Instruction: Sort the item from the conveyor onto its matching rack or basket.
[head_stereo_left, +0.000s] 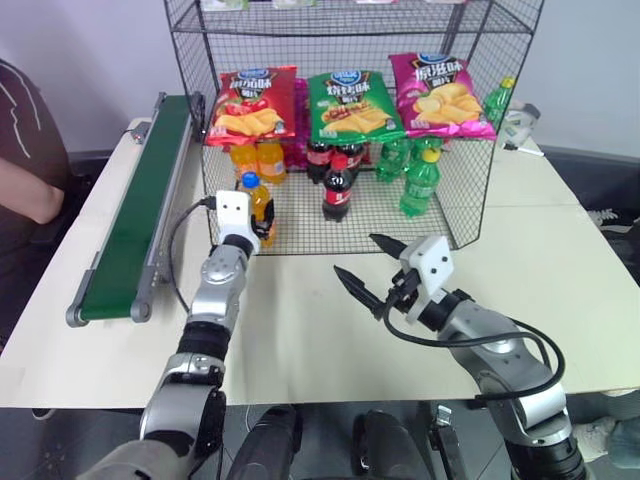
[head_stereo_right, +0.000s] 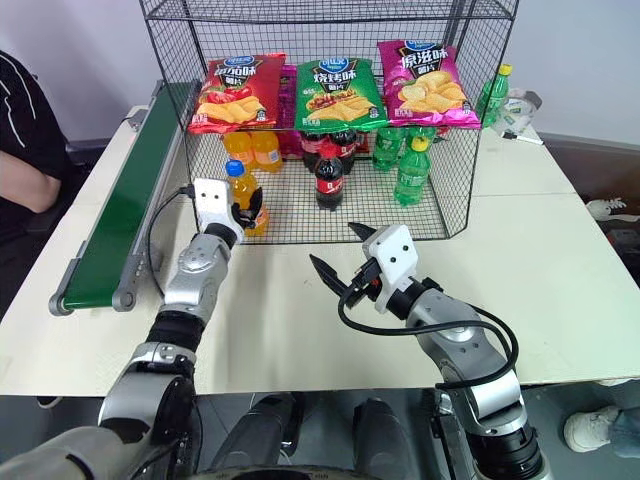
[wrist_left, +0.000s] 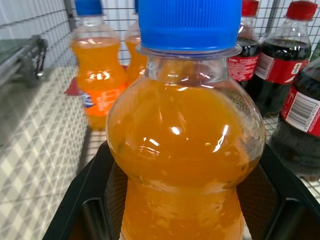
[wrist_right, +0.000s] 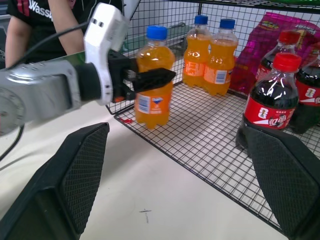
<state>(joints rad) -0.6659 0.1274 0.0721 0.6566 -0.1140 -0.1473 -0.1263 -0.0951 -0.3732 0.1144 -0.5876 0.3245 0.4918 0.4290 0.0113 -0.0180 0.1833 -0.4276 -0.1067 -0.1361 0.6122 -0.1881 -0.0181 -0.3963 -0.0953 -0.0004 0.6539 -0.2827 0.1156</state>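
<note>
The item, a small orange soda bottle (head_stereo_left: 256, 195) with a blue cap, stands upright at the front left corner of the black wire rack (head_stereo_left: 465, 205), on its mesh floor. My left gripper (head_stereo_left: 262, 215) is shut on the bottle's middle, and its black fingers (wrist_right: 150, 79) clamp both sides. The left wrist view shows the bottle (wrist_left: 185, 140) close up between the fingers. My right gripper (head_stereo_left: 355, 255) hangs open over the table in front of the rack, holding nothing. The green conveyor (head_stereo_left: 140, 200) runs along the table's left side with nothing on its belt.
Inside the rack stand two orange bottles (head_stereo_left: 258, 158) at the back left, cola bottles (head_stereo_left: 338, 185) in the middle and green bottles (head_stereo_left: 420, 180) on the right. Red, green and pink chip bags (head_stereo_left: 350, 105) hang above. A person (head_stereo_left: 25, 140) sits left of the conveyor.
</note>
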